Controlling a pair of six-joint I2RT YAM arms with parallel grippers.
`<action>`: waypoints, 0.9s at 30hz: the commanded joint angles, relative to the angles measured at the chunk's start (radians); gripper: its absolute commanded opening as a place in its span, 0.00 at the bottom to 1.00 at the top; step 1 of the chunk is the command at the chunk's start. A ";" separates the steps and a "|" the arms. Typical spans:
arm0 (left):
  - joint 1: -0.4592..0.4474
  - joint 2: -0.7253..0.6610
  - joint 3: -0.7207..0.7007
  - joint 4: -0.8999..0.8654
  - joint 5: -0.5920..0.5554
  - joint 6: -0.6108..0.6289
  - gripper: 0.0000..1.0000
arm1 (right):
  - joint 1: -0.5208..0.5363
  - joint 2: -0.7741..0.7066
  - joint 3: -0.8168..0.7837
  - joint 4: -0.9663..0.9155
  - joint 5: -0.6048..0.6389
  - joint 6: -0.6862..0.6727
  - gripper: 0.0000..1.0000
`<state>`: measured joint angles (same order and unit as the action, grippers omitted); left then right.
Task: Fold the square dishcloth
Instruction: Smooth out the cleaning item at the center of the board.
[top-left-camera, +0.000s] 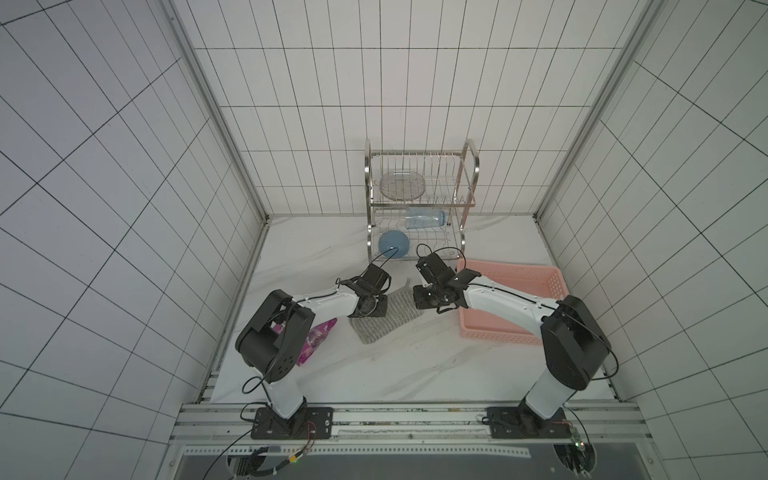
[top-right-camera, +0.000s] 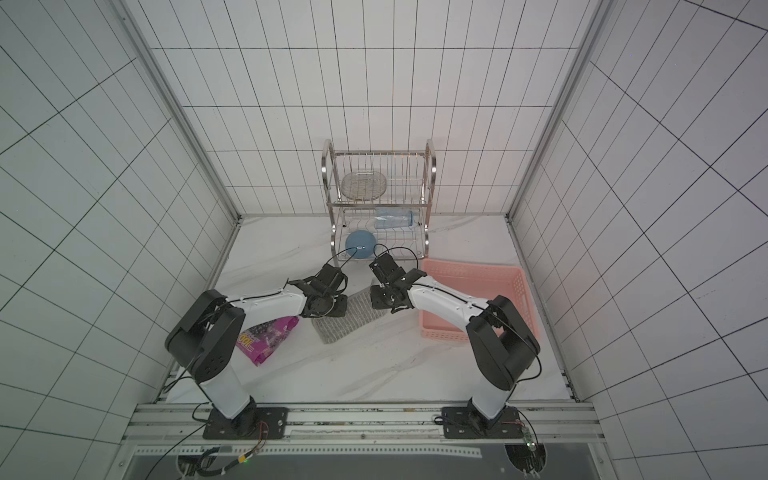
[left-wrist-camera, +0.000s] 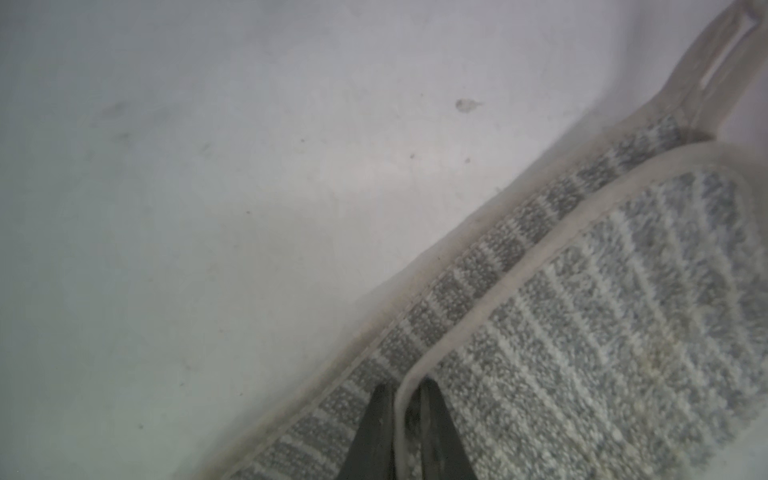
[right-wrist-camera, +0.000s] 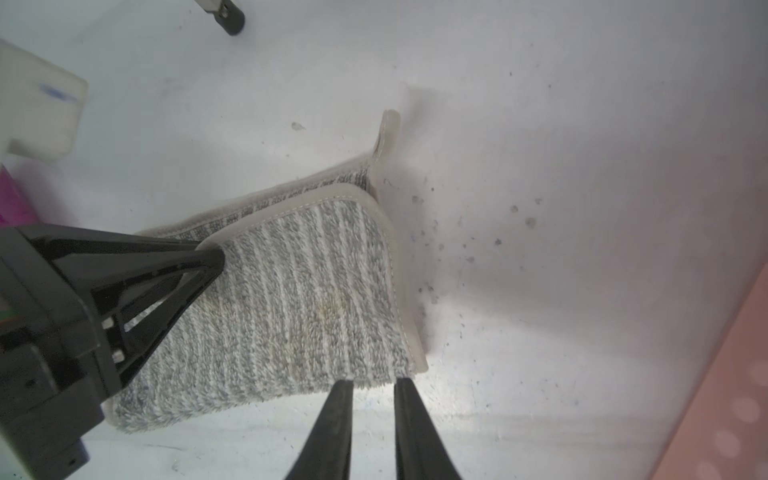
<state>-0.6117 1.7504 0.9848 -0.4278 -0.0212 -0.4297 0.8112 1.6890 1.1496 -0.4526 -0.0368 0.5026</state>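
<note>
Grey white-striped ribbed square dishcloth (top-left-camera: 388, 324) lies on white marble counter (top-left-camera: 374, 374), just left of pink slotted plastic basket (top-left-camera: 503, 336), one layer doubled over. Left gripper (left-wrist-camera: 403, 384) clenched on beige piped hem. Right gripper (right-wrist-camera: 372, 384) narrowly parted at basket-side corner; cannot tell if gripping. Likely light, limp, fuzzy, non-slip. Take hem corners, not middle.

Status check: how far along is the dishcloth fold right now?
Done: the dishcloth lies doubled, one layer over the other, edges nearly matching. In hand: the left gripper pinches the upper layer's hem; the right gripper sits at the folded edge near its corner, grip unclear. Left: release, and perhaps a second fold.
</note>
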 joint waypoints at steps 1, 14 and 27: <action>-0.038 0.017 0.038 0.024 0.030 -0.008 0.16 | 0.011 -0.039 -0.040 -0.004 0.011 0.034 0.22; 0.001 -0.174 0.019 -0.096 -0.057 -0.030 0.36 | 0.045 -0.021 -0.039 -0.010 0.040 0.030 0.22; 0.066 -0.334 -0.193 -0.064 0.083 -0.125 0.55 | 0.046 -0.002 -0.024 -0.011 0.062 0.020 0.23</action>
<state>-0.5468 1.4319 0.8032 -0.5163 0.0307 -0.5358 0.8513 1.6756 1.1030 -0.4530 0.0010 0.5274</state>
